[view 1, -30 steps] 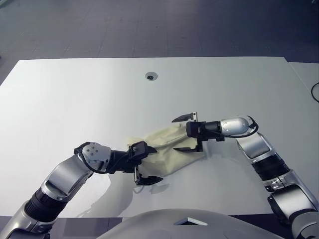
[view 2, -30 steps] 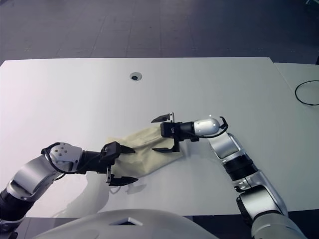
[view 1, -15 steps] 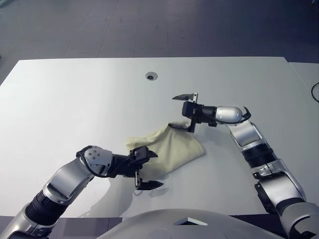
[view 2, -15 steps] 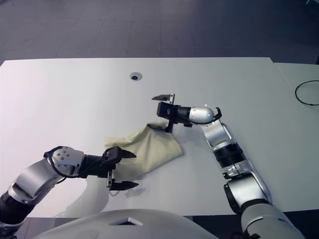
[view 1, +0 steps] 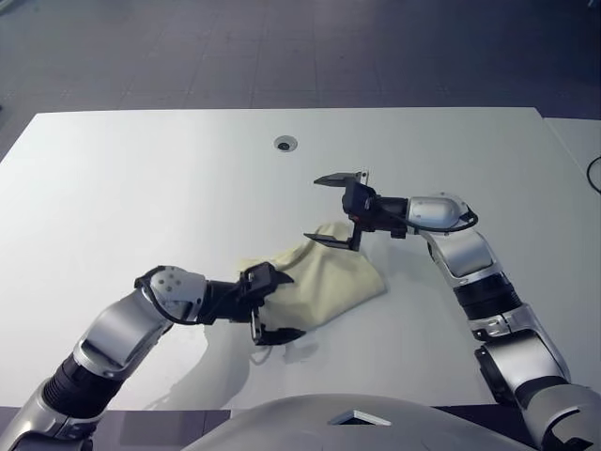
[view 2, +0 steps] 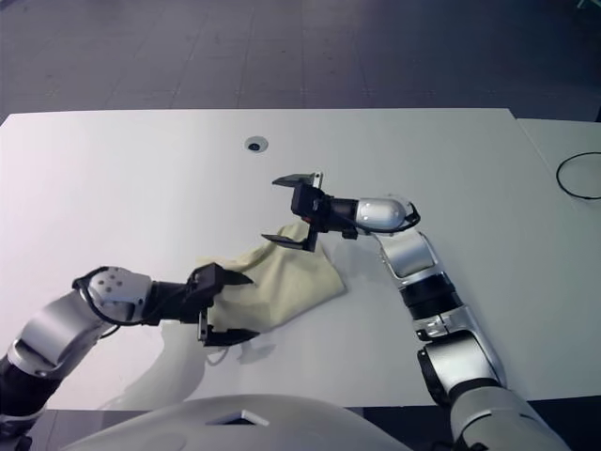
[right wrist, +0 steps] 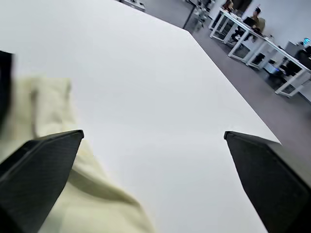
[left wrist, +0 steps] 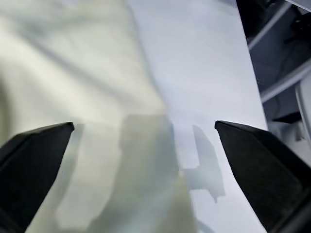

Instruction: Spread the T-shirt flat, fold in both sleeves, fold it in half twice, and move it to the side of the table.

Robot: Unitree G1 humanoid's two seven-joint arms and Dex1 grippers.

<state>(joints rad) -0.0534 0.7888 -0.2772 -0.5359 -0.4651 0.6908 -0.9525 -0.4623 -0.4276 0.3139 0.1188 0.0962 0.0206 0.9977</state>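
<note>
One white table (view 1: 141,188), grey floor (view 1: 282,47), perhaps desks (right wrist: 257,42) beyond.

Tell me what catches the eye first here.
A crumpled pale-yellow T-shirt lies near the front of the white table. The left gripper, open, straddles its near end. The right gripper, open, hangs at its far edge.
</note>
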